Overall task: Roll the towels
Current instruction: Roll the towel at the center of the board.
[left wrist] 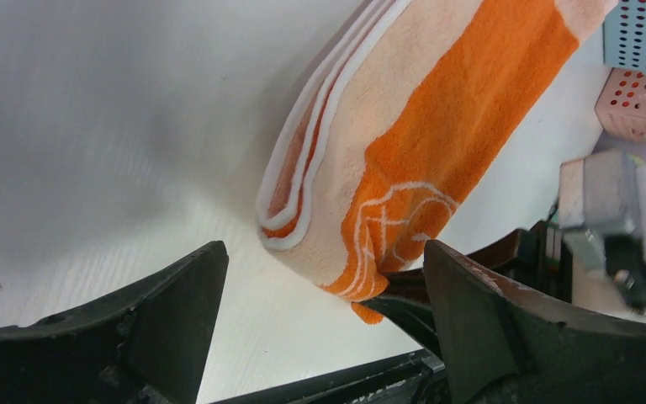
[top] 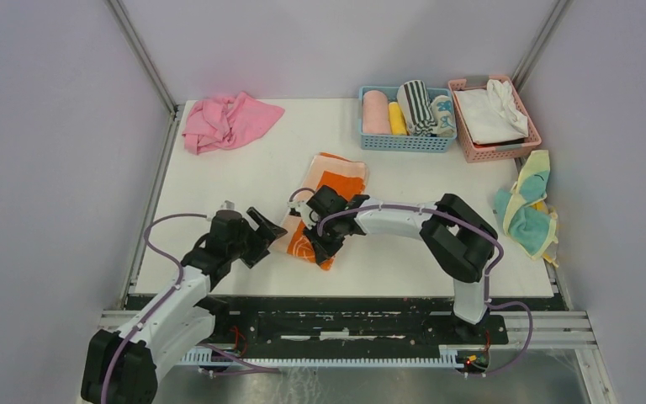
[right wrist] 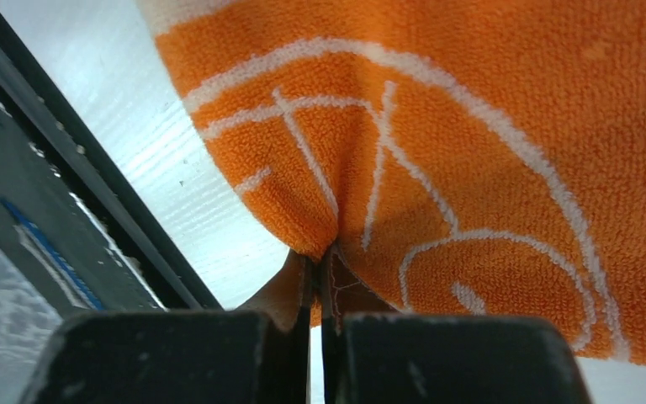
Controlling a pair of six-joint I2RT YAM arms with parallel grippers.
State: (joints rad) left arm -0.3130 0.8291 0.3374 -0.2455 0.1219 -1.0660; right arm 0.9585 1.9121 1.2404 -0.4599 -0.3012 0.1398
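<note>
Roll barely begun, I'd say. Right gripper [right wrist: 318, 263] clamped on orange towel [top: 341, 178] hem by the near edge, left gripper [left wrist: 324, 257] apart beside it. Next, likely: curl hem toward far edge.

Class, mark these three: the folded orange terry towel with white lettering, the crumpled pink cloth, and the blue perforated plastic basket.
folded orange towel [top: 339, 178], top external view, on its far orange stripe.
crumpled pink cloth [top: 227, 120], top external view, on its bunched middle.
blue plastic basket [top: 405, 143], top external view, on its near wall.
</note>
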